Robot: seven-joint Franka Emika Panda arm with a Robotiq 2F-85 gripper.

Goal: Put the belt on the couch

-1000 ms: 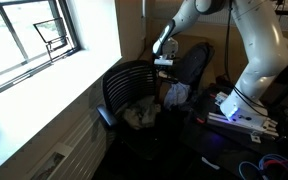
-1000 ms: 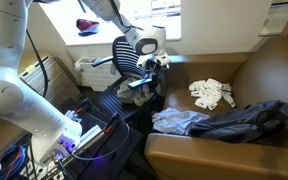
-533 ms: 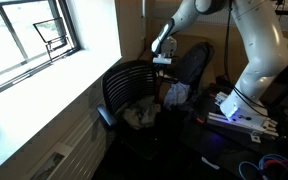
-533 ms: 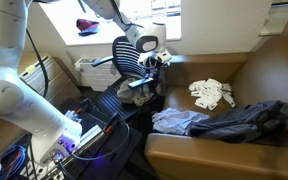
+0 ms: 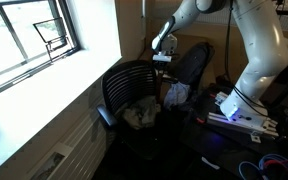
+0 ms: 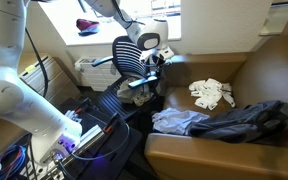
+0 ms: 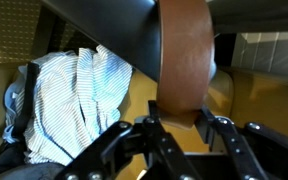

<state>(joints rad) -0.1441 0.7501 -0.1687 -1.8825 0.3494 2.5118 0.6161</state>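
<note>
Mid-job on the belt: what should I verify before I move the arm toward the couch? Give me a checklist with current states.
1. Belt sits between the fingers of the pincer: ok in the wrist view.
2. Fingers clamped firmly on the belt: ok.
3. Belt free of the chair: not ok, it hangs over a dark edge in the wrist view.
4. Bare spot on the couch: ok, open seat shows beside the white garment and the dark jacket.
5. Free length of the belt clear of snags: cannot tell, its ends are out of view.
</note>
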